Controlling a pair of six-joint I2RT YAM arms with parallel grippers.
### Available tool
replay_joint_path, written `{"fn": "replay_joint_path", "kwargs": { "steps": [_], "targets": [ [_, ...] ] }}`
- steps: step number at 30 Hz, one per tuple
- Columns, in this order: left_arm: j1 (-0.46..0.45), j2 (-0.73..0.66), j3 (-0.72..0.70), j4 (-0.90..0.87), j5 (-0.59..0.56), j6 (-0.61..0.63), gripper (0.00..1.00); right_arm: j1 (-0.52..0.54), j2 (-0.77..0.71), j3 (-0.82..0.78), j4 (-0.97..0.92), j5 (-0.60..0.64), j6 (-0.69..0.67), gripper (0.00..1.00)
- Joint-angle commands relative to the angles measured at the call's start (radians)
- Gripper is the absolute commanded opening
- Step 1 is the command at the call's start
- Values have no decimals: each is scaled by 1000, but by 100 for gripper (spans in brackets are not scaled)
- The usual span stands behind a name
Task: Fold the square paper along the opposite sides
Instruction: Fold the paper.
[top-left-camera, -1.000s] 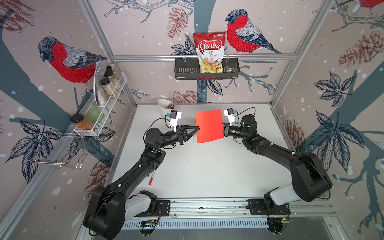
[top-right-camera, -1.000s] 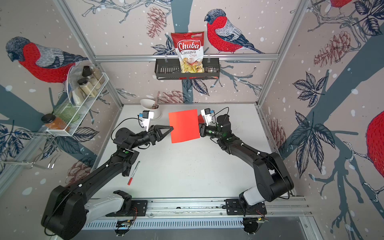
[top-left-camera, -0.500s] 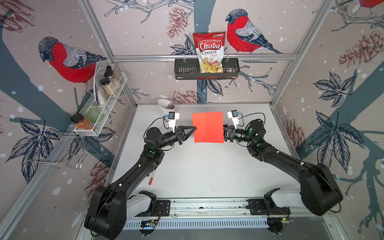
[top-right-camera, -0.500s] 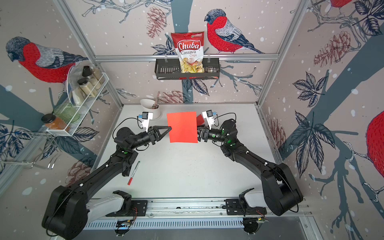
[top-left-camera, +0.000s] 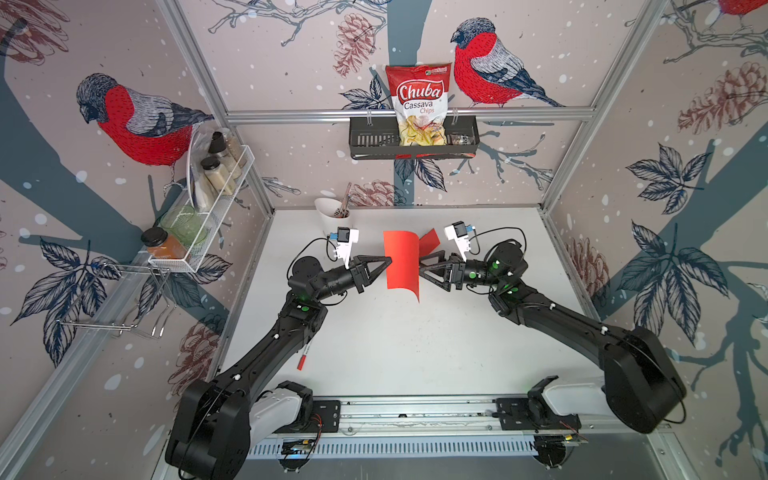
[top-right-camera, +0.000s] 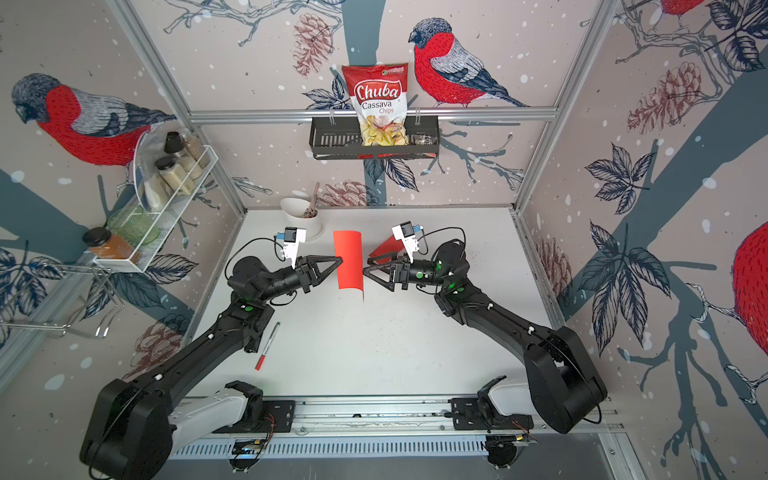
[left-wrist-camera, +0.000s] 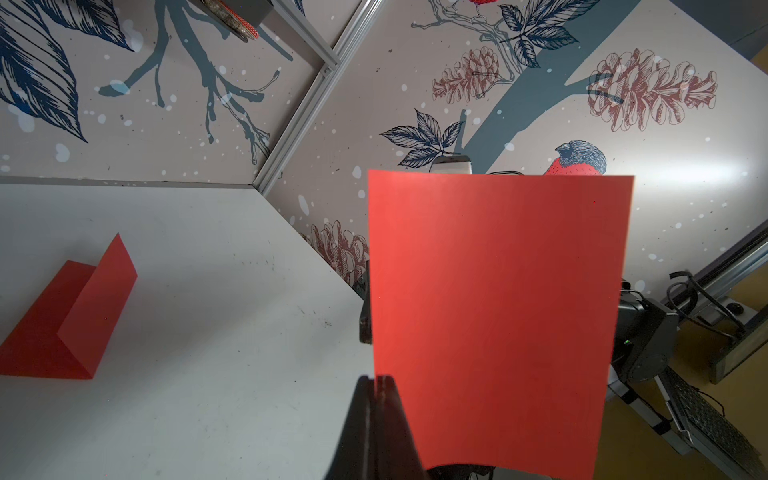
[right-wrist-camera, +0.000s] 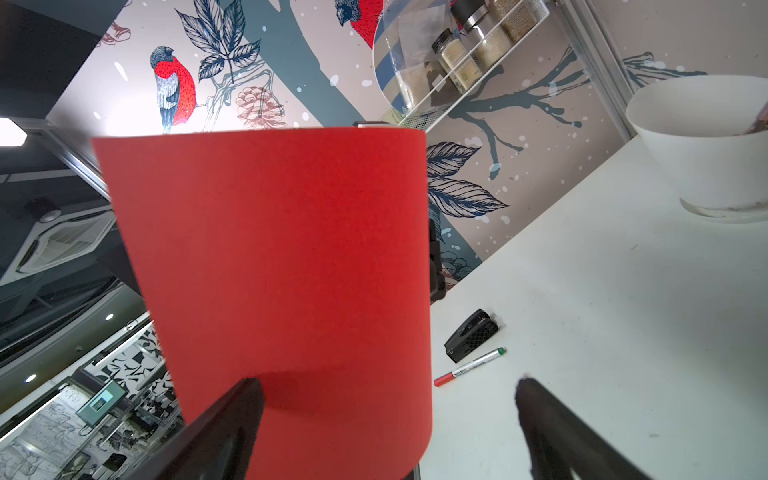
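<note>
Square red paper (top-left-camera: 401, 259) is hanging upright in the air above the white counter (top-left-camera: 415, 345), between my two claws.
I'm pinching one side edge in the fully shut left claw (top-left-camera: 388, 261) so the sheet is clearing the counter for folding. The right claw (top-left-camera: 420, 268) is gaping wide at the opposite edge, gripping nothing. Held by one side only, the thin matte sheet is bowing into a smooth, uncreased curve. A folded red paper (left-wrist-camera: 70, 316), tent-shaped, is lying behind.
</note>
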Motion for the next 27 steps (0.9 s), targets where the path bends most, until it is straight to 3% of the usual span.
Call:
{"fn": "replay_joint_path", "kwargs": {
  "steps": [1, 11, 19, 23, 27],
  "targets": [
    [3, -10, -2, -4, 8, 28, 0, 16, 13, 23, 0, 5, -25, 100],
    [3, -40, 1, -11, 38, 36, 0, 51, 78, 98, -68, -7, -70, 97],
    [3, -64, 17, -35, 84, 50, 0, 53, 101, 119, -66, -55, -67, 74],
    [3, -63, 19, -12, 109, 34, 0, 54, 102, 123, -69, -60, -67, 69],
    [3, -68, 6, 39, 124, 2, 1, 54, 102, 128, -73, -61, -69, 58]
  ]
}}
